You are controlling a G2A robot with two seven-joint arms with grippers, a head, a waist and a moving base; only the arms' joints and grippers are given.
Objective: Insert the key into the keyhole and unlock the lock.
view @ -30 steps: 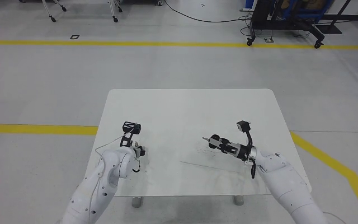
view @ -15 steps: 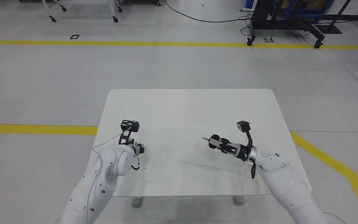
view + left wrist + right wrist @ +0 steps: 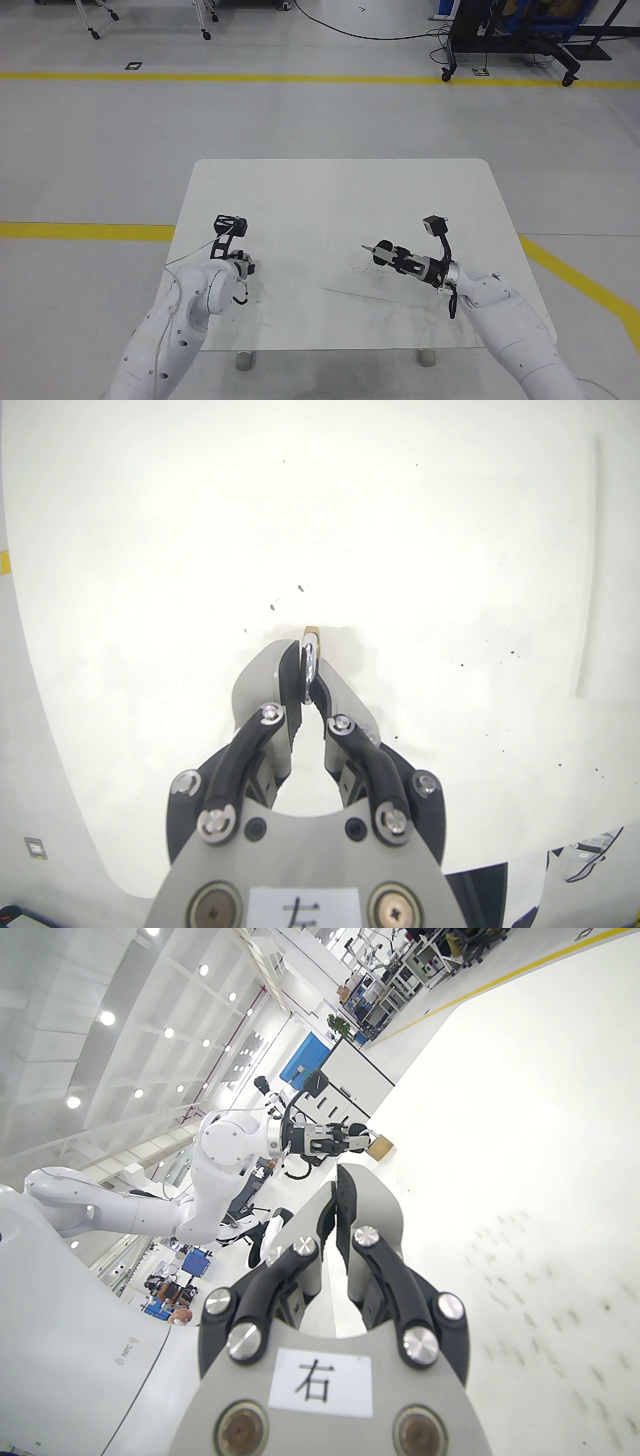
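Note:
A small brass padlock [image 3: 380, 1146] stands on the white table [image 3: 340, 190] near its left front part. My left gripper [image 3: 305, 650] is shut on its silver shackle [image 3: 309, 672], and only the top of the brass body [image 3: 312, 633] shows past the pads. In the top view the left gripper [image 3: 243, 266] sits close to the table's left edge. My right gripper [image 3: 378, 251] is at the right front, pointing left toward the lock, pads pressed together [image 3: 342, 1180]. A thin silver key tip [image 3: 367, 246] sticks out of it.
The table's front edge runs just behind both arms. Small dark specks [image 3: 272, 606] mark the tabletop. A wide stretch of bare table lies between the two grippers. Yellow floor lines and wheeled frames [image 3: 510, 40] are far off.
The left gripper has closed on the padlock. The right arm has not moved.

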